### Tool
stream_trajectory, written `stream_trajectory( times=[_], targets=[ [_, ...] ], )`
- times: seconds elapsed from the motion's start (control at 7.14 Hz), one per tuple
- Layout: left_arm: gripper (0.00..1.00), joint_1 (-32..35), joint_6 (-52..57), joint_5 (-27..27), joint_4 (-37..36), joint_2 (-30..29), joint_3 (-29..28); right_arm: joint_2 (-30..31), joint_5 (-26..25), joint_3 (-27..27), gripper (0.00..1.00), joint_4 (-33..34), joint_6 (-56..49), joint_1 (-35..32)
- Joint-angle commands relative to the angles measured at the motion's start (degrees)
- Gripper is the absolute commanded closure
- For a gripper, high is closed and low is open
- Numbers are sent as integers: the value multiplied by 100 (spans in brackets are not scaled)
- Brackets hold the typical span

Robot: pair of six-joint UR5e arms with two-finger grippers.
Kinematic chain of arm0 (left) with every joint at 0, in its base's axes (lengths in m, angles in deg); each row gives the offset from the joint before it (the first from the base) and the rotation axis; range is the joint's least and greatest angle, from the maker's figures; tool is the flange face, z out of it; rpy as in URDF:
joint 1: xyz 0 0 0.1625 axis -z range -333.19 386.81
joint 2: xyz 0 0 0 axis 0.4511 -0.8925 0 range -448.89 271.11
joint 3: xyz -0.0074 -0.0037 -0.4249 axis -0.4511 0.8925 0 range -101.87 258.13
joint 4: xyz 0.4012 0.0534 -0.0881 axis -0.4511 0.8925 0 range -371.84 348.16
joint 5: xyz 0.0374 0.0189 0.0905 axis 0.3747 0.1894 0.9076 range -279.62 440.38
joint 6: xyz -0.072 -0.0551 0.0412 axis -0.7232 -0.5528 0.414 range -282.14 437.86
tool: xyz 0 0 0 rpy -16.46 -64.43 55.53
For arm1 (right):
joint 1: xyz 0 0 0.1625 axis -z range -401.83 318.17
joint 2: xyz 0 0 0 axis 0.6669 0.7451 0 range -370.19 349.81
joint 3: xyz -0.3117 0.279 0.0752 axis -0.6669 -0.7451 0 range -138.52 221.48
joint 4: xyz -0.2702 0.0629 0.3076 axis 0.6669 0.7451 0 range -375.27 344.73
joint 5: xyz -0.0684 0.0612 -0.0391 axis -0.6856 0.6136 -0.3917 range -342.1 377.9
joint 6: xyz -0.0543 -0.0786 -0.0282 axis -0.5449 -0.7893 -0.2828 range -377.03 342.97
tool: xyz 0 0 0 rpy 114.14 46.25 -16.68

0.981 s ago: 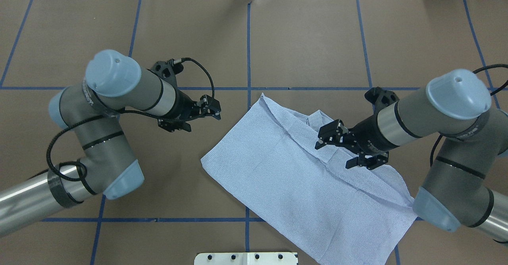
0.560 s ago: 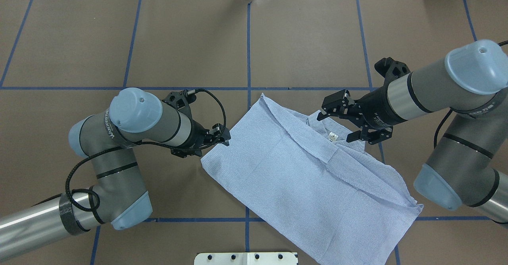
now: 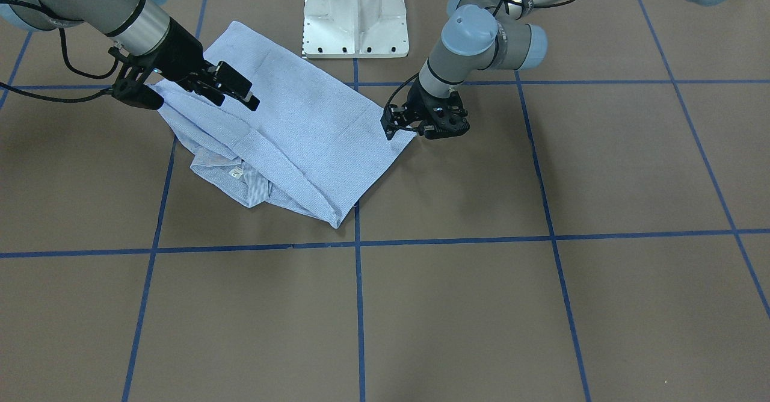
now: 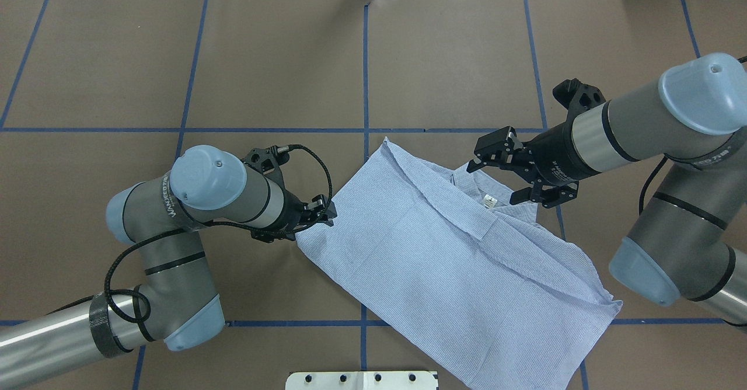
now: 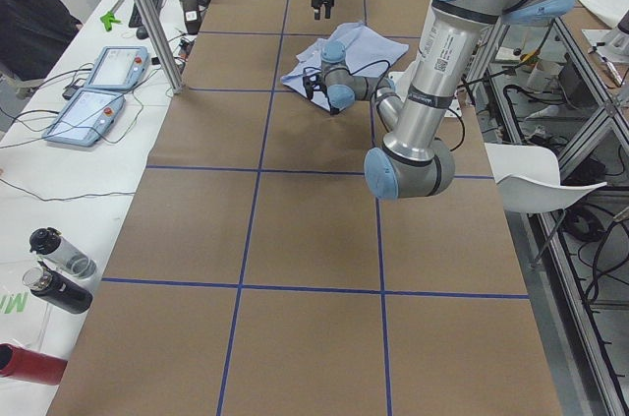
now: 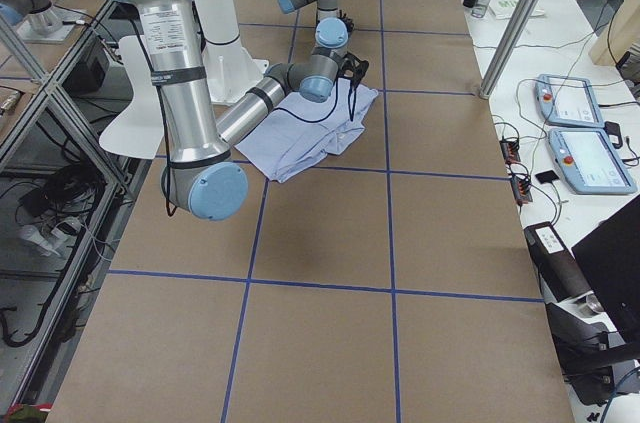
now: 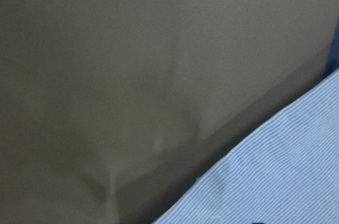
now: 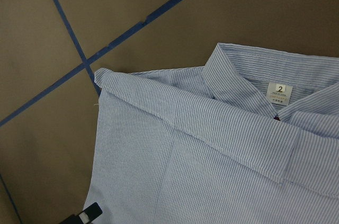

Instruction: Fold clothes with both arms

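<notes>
Overhead: fixed behind the robot, facing forward and down on the desk (image 4: 443,57); mid range. Front: across the desk, steep, white pedestal (image 3: 355,17) at top centre. Side views: one at each desk end, far back, looking lengthwise. Left wrist: nearly on the desk, shirt (image 7: 275,181) in lower right. Right wrist: close over the collar (image 8: 238,73). All six share the shirt.

One shirt (image 4: 443,261), two arms (image 4: 233,188) (image 4: 630,121).
</notes>
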Motion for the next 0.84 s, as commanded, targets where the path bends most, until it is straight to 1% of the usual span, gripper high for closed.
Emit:
stream_trajectory(
  times=[0.0, 0.14, 0.28, 0.42, 0.7],
  targets=[
    [27, -51, 0, 3, -77, -4, -12, 8, 0, -1, 0, -1, -7, -13],
    [47, -60, -9, 3, -77, -4, -12, 8, 0, -1, 0, -1, -7, -21],
    [72, -60, -9, 3, -77, 4, -12, 8, 0, -1, 0, -1, -7, -21],
    [100, -51, -96, 3, -77, 4, 5, 8, 8, -1, 0, -1, 2, -21],
    [100, -7, -220, -15, -86, -4, 110, 9, 9, 16, 0, -1, -7, -74]
  ],
)
